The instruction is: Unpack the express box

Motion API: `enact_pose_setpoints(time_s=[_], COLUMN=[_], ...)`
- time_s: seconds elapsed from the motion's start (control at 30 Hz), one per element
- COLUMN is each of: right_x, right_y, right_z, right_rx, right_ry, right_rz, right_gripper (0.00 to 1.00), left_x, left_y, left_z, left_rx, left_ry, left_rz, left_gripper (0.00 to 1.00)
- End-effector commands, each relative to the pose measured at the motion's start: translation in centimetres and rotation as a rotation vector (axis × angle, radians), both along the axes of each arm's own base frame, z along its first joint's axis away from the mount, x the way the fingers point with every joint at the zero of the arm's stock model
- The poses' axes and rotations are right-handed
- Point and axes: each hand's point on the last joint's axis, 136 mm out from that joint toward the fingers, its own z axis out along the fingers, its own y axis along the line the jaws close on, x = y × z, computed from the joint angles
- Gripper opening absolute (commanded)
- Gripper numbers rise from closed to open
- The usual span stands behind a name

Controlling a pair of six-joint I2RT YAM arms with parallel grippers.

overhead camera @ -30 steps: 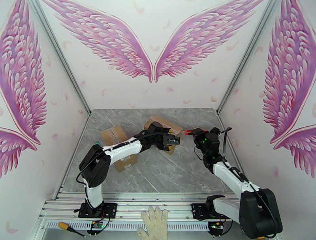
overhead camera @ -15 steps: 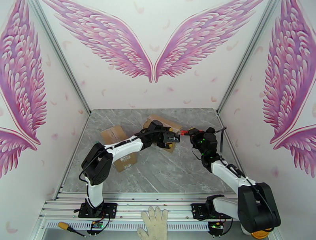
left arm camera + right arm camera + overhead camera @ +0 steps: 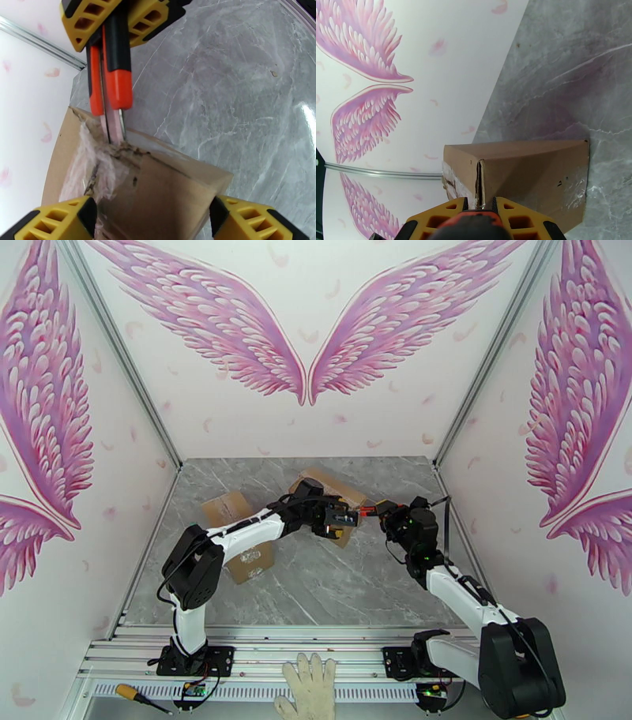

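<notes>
The express box [image 3: 347, 496], brown cardboard with torn clear tape, sits at the back middle of the table, tipped up on an edge. My left gripper [image 3: 336, 520] reaches it from the left. In the left wrist view its yellow fingers [image 3: 59, 219] clamp the two sides of the box [image 3: 166, 185]. My right gripper [image 3: 383, 508] is shut on an orange-and-black utility knife [image 3: 368, 510]. The knife [image 3: 116, 79] has its blade in the taped seam at the box's end. The right wrist view looks down onto that box [image 3: 529, 173] end, just past my right gripper [image 3: 478, 203].
A second cardboard box [image 3: 237, 536] lies at the left, under my left arm. The back wall stands close behind the express box. A white glove [image 3: 310, 694] and a screwdriver [image 3: 134, 695] lie on the rail in front of the arm bases.
My right gripper has carried the knife leftwards until its blade meets the box's seam. My left gripper has shifted slightly back and left and has narrowed a little onto the box.
</notes>
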Motion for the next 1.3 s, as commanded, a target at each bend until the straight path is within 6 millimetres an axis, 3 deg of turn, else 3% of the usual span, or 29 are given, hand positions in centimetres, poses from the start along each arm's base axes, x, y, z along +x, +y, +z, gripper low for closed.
enact_pose_setpoints(time_s=[0.0,0.33,0.77,1.03,1.17,1.27], right_x=[-1.7,-3.4,-5.3,-4.0,-3.0,-1.5], right_y=[3.3,4.8,3.0,-0.8,-4.1,-6.1], right_z=[-0.4,0.0,0.2,2.6,0.4,-1.4], right_rx=[0.067,0.066,-0.035,-0.113,-0.201,-0.272], right_ry=[0.047,0.127,0.185,0.084,0.138,0.156], right_rz=[0.230,0.458,0.511,0.350,0.265,0.237], right_gripper=[0.00,0.00,0.00,0.00,0.00,0.00], left_x=[3.2,4.2,4.4,1.1,0.1,0.6], left_y=[2.1,4.0,5.1,4.4,4.1,4.5], left_z=[0.7,0.5,0.4,1.6,4.4,6.8], left_rx=[0.012,0.032,0.041,0.029,-0.045,-0.124], left_ry=[-0.018,-0.006,0.008,0.010,0.029,0.037], left_rz=[0.091,0.137,0.129,0.042,0.078,0.176], left_gripper=[0.80,0.79,0.80,0.81,0.85,0.89])
